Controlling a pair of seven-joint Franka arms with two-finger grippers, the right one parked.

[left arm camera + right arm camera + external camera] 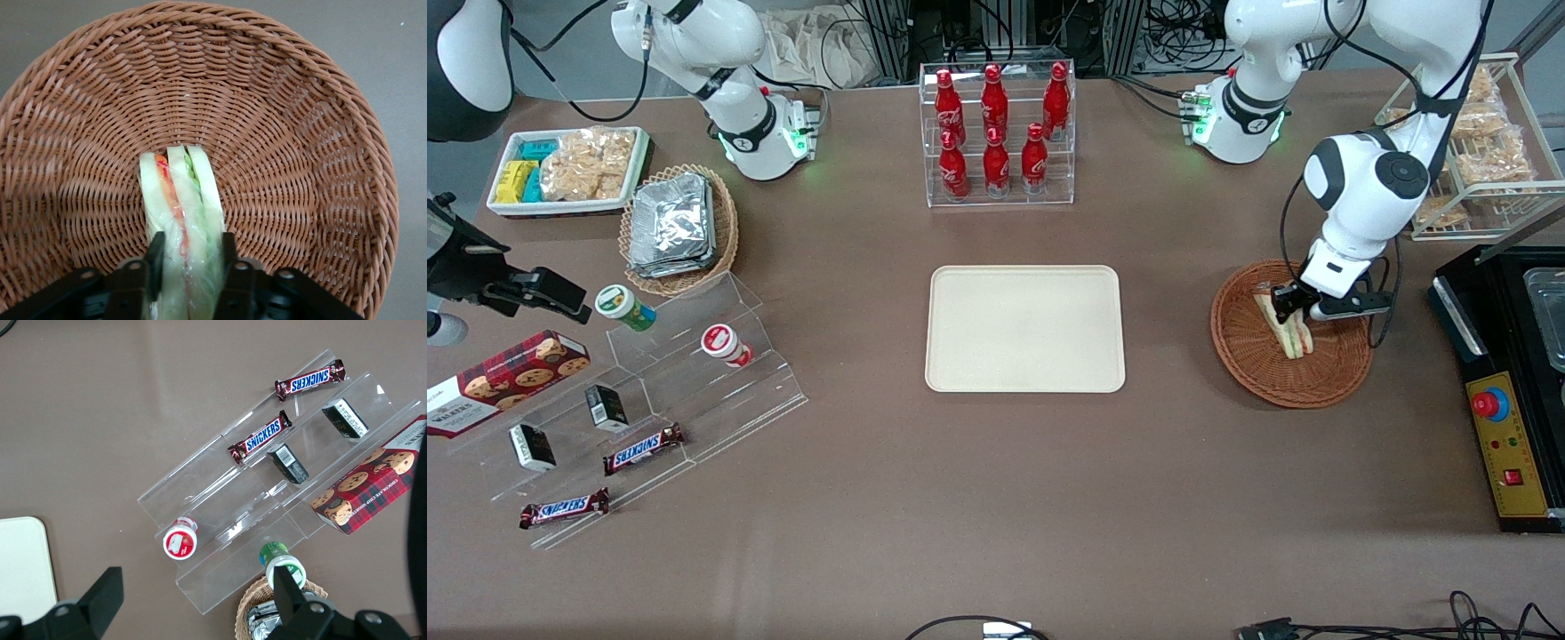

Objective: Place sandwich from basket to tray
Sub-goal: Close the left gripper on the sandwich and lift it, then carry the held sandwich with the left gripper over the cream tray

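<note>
Soft white bread sandwich sits pinched between the gripper fingers inside the basket; light, squashable, best gripped gently across its flat faces

Six red cola bottles are racked in a clear stand, farther from the front camera. Two Snickers bars, a cookie box and small cups are spread on clear steps.

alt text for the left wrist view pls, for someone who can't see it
The gripper is shut on a sandwich, one black finger on each bread face, inside a round brown wicker basket. The sandwich stands on edge, its red and green filling showing, and the basket sits on a brown table.
</note>
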